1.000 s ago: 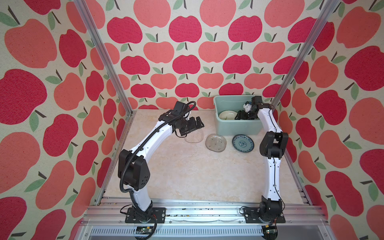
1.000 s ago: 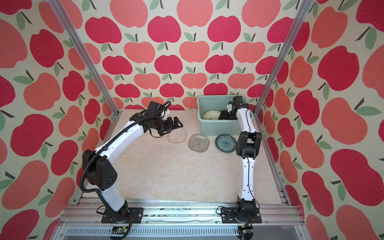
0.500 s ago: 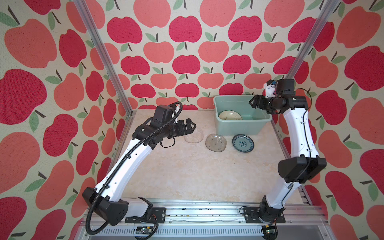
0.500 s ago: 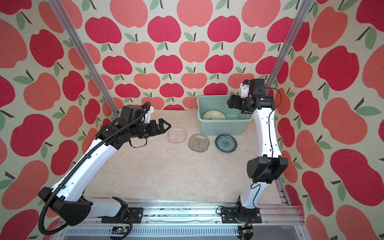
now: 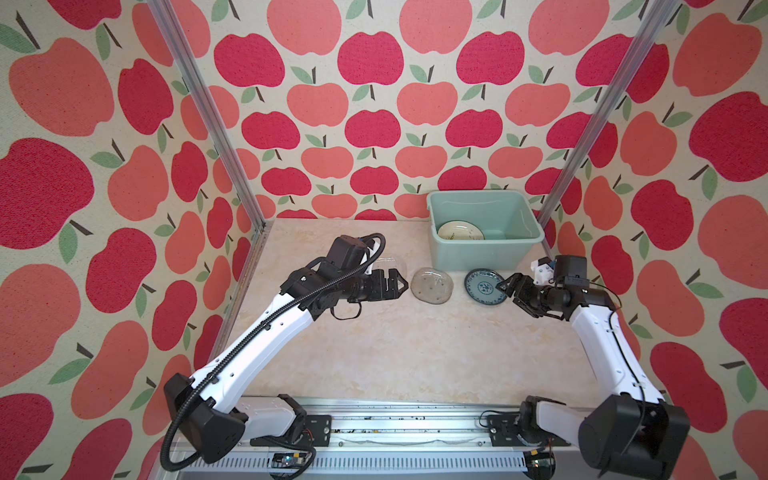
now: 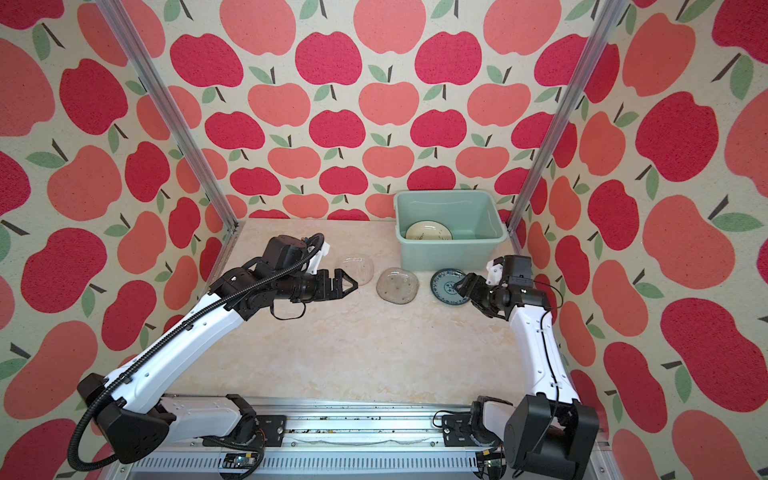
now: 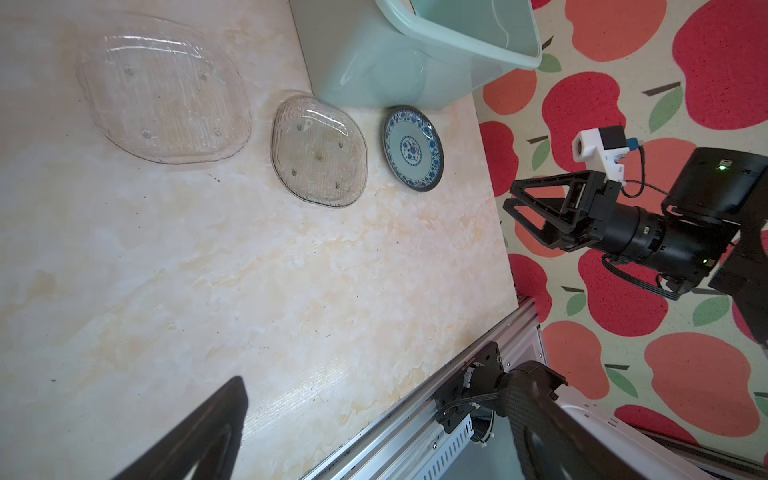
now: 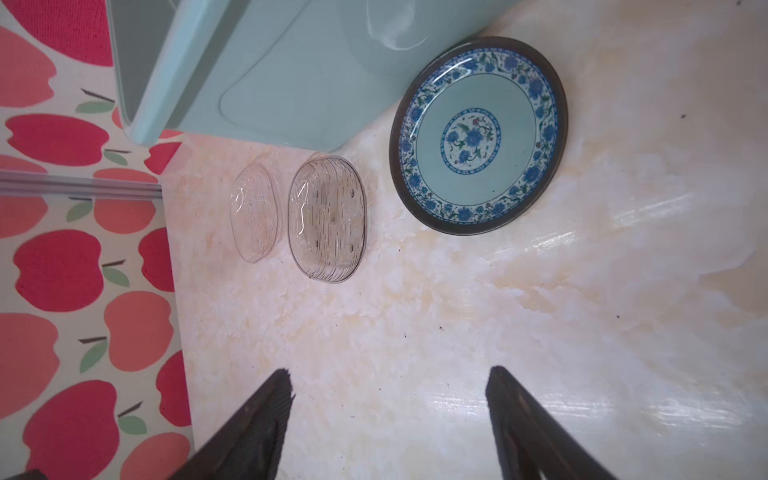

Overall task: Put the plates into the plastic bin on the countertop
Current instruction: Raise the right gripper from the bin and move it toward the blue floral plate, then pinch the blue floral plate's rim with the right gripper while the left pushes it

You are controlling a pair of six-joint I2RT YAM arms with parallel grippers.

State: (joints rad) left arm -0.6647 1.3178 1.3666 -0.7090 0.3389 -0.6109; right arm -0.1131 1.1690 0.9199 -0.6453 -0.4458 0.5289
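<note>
I find no word, number or brand that I can read anywhere around me. The only trace of print is a thin pale line on the black base bracket [image 7: 484, 355] beneath my right arm, toward six o'clock from the teal plate [image 5: 485, 287] in a top view, too small to make out.

a staged robot test booth: apple-print walls [image 5: 374, 124], aluminium frame posts [image 5: 208, 104], a marble-look countertop [image 5: 395, 353].

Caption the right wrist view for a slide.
Open jaws over countertop; teal plate, two glass plates and bin ahead.
</note>
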